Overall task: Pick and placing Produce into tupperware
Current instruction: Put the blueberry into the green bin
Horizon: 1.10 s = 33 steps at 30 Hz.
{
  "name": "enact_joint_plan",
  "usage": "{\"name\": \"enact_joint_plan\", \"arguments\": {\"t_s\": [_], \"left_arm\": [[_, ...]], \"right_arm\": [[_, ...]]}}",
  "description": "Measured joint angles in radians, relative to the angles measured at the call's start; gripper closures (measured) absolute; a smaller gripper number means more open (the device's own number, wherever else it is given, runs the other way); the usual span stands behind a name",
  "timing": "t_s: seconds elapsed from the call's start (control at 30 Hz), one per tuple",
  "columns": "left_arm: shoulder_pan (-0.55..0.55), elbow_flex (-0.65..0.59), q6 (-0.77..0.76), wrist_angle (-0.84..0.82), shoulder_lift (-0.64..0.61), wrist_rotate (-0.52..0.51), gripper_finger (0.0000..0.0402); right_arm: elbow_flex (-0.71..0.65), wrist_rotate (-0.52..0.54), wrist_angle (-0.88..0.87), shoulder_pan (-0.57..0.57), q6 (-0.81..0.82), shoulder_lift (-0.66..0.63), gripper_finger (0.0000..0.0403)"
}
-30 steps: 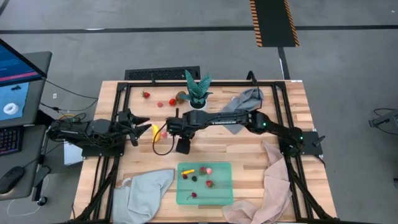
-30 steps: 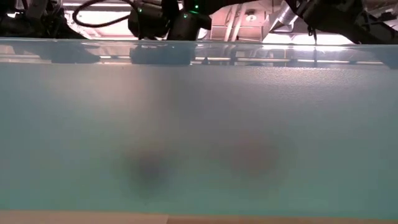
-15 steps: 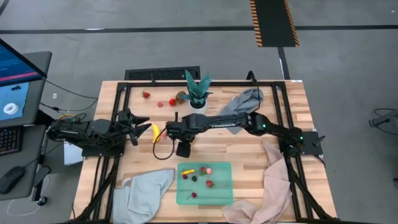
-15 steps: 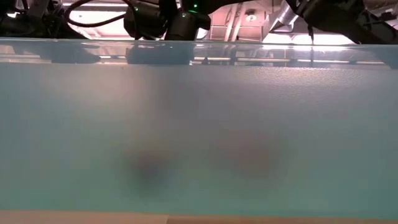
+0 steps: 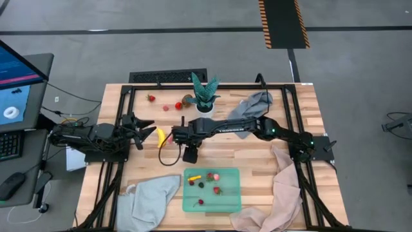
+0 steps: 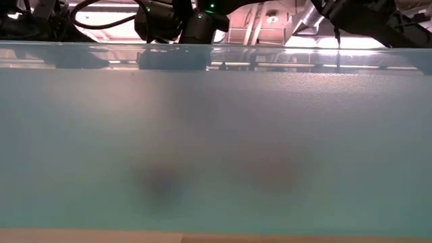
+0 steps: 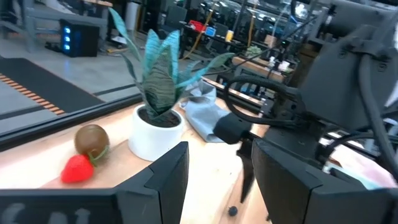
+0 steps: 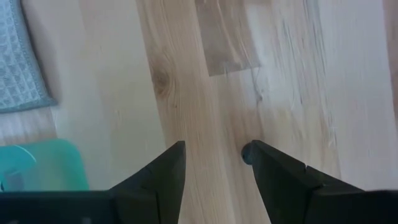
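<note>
The table [image 5: 302, 129] is seen from above w/ both arms over it. The tub [image 5: 212, 191] is set near the front edge, about mid-way along. Small fruit is seen inside it: a yellow-orange bit, a pink bit, red bits & dark berries. From the low view the tub's misty green wall is seen, w/ two dark blurs behind it.

The banana [image 5: 161, 136] is laid on the wood, toward the left side, between the two grippers. The left gripper [image 5: 145, 131] is found just left of the banana; its fingers are spread apart & nothing is held between them. The right gripper [image 5: 173, 135] is found just right of the banana, reached across from the right side. Its fingers [image 8: 163, 174] are seen apart, w/ bare wood between them & nothing grasped. A tiny dark berry [image 8: 247, 152] is seen on the wood right by one finger.

Near the back edge a plant [image 5: 205, 95] in a white pot is stood. A brown ball [image 7: 91, 139] & a strawberry [image 7: 77, 168] are laid just beside it. One more strawberry [image 5: 150, 98] is laid further left along the back edge.

Cloths are laid at the front left corner [image 5: 151, 196], front right corner [image 5: 278, 193] & back right [image 5: 254, 103].
</note>
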Motion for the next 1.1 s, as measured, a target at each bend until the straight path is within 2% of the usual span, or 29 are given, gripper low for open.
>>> {"name": "enact_joint_plan", "arguments": {"t_s": [0.3,0.5,0.77,1.1], "left_arm": [[0.0,0.0,0.0,-0.002,0.0,-0.013,0.0234],[0.0,0.0,-0.003,-0.004,0.0,0.067,0.0234],[0.0,0.0,0.01,0.029,0.0,0.049,0.0234],[0.0,0.0,0.016,0.045,0.0,0.048,0.0234]], "right_arm": [[0.0,-0.002,-0.062,-0.009,-0.045,0.0,0.0205],[0.0,-0.006,-0.091,-0.043,-0.097,-0.001,0.0211],[0.0,-0.013,-0.088,-0.064,-0.131,-0.002,0.021],[0.0,-0.092,-0.084,-0.061,-0.162,-0.002,0.0212]]}}
